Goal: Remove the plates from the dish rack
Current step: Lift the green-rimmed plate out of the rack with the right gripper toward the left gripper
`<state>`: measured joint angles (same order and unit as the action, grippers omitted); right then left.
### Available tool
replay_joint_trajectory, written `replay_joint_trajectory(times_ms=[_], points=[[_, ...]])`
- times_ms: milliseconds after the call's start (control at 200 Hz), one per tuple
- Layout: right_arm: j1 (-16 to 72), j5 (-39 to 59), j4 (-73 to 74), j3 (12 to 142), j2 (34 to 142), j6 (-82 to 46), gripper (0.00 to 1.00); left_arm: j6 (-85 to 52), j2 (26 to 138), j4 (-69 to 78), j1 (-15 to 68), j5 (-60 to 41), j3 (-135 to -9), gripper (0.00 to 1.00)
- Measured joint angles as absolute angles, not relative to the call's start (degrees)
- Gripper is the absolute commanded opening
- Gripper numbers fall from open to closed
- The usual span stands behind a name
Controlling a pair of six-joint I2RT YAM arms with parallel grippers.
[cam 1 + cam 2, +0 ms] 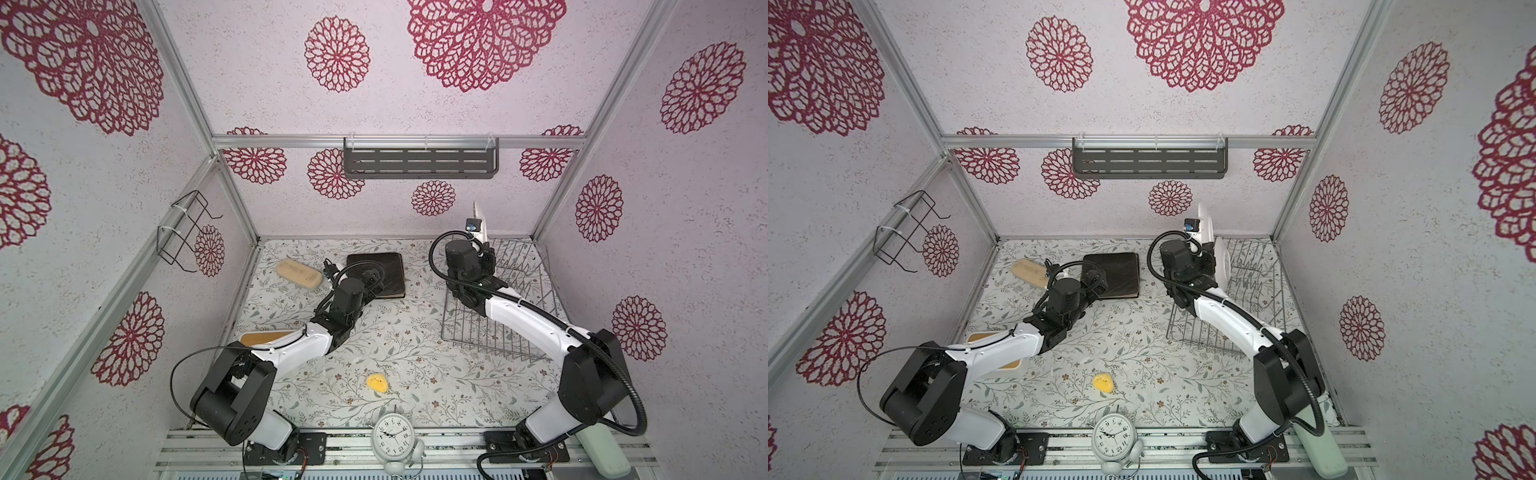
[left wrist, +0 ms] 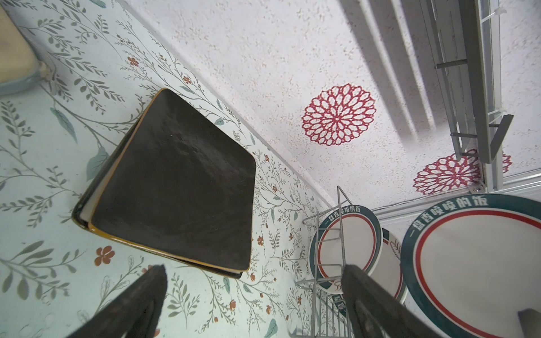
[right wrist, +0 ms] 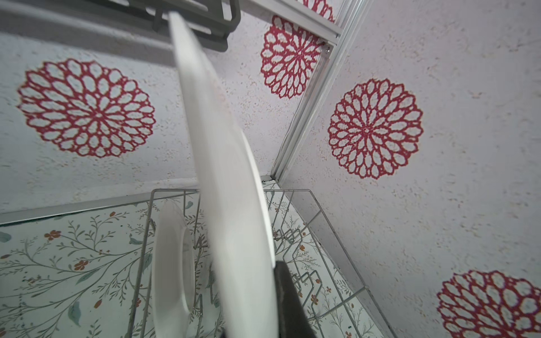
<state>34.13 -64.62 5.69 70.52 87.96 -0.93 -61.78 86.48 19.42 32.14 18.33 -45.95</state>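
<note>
- A tan oblong pad lies just left of the square plates. A yellow lump and a white alarm clock sit toward the counter front.
- The left tool hangs wide and empty over the two square plates, which are dark brown-black and stacked flat on the counter.
- The right tool is clamped on the lower rim of a round plate, which is raised edge-up over the far end of the dish rack.
- A second round plate stands upright between the rack's tines, beside the held one. Both are white with a teal rim band and a red ring.
</note>
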Motion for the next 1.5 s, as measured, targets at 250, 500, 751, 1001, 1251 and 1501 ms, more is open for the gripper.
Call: replay_joint_trajectory(times_ms=[250, 500, 751, 1001, 1251, 1501], points=[[36.36, -59.79, 2.81, 63.75, 74.39, -6.22, 0.0, -61.04, 86.26, 19.33, 32.36, 16.69, -46.28, 0.97], [33.63, -45.84, -1.69, 54.39, 59.88, -19.05, 0.0, -58.83, 86.41, 19.14, 32.58, 12.84, -50.28, 0.97], [30.06, -32.6, -2.5, 43.33, 47.62, -29.67, 0.0, -58.17, 90.48, 18.61, 32.86, 7.38, -55.57, 0.97], [28.12, -24.08, -3.42, 37.17, 39.7, -37.63, 0.0, -56.77, 92.62, 17.96, 32.95, 3.2, -59.88, 0.97], [27.88, -19.35, -3.42, 35.53, 37.91, -43.38, 0.0, -57.21, 94.41, 17.56, 32.45, -1.56, -61.43, 0.97], [27.88, -16.03, -3.55, 35.18, 37.8, -46.46, 0.0, -57.36, 95.74, 16.8, 32.08, -4.58, -62.11, 0.98]])
